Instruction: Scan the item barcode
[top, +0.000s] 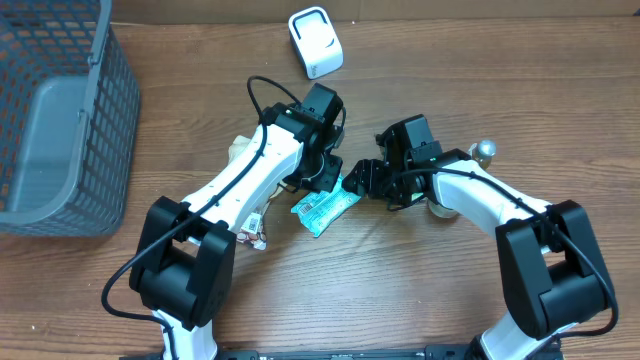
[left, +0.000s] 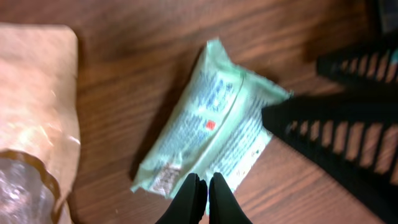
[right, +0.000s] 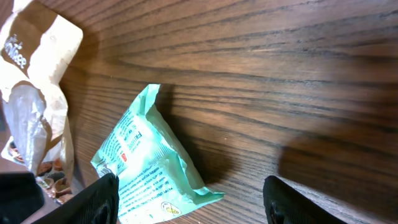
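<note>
Near the middle, a pale green plastic snack packet (left: 211, 124) lies flat on the brown wooden table (top: 420, 300), printed face up. It sits between the two tools.

- Left gripper (left: 200, 193): fingers pressed together, tips held well above the packet. They do not pinch its seam.
- Right gripper (right: 189, 202): fingers spread apart, low over the table, one finger beside the packet's corner and nothing between them gripped.
- Beside the packet is a crumpled brown paper pouch with a clear window (left: 37, 93).
- Further off to the left is a grey mesh plastic basket (top: 60, 130).
- At the far edge is a white boxy barcode scanner (top: 315, 42), well apart from the packet.

Judgement: the step in hand is pick-up, and scanning has not begun. The next move calls for the right fingers to close squarely on the packet, then a lift and carry to the scanner with the barcode facing it. The print is too blurred to locate the barcode.
</note>
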